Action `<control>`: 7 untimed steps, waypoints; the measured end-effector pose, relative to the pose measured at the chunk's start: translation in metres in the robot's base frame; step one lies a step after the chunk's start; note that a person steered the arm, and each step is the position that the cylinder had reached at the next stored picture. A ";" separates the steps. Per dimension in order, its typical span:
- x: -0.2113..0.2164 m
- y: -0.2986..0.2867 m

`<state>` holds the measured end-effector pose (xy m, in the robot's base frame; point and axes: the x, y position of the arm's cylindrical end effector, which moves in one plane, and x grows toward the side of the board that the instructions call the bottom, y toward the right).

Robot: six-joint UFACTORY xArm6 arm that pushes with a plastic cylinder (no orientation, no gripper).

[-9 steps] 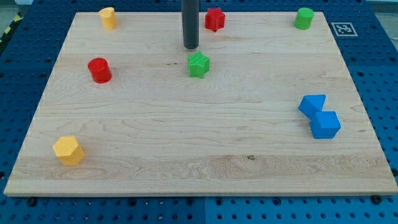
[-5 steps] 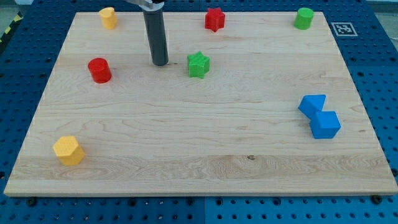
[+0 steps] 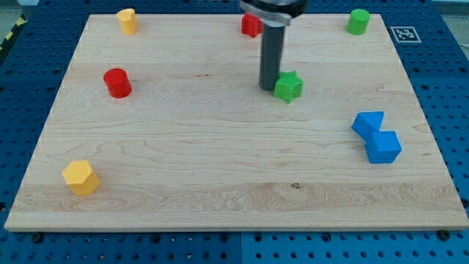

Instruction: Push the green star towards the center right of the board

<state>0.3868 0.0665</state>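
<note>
So my tip (image 3: pixel 268 88) is sitting right against the view's-left side of the green star (image 3: pixel 289 86), touching it or as good as. There's no gripper on this rig, just the bare rod, so nothing is opening, closing or holding anything.

The star is lying a bit above the middle of the board (image 3: pixel 220 183), somewhat right of centre, and it's looking like a fair stretch to the right edge.

What's worrying me: the star's points are making a poor contact face, so if the rod is pressing off-centre the star could be spinning and slipping past the tip instead of travelling straight. Also, steering too far toward the bottom right corner could be knocking into the two blue blocks (image 3: pixel 377 136) sitting together near the right edge.

Writing-wise, nothing readable. Only a black-and-white square marker (image 3: pixel 404 34) just off the top right corner.
</note>
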 end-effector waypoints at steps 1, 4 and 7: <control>0.015 0.007; 0.039 0.048; 0.013 0.063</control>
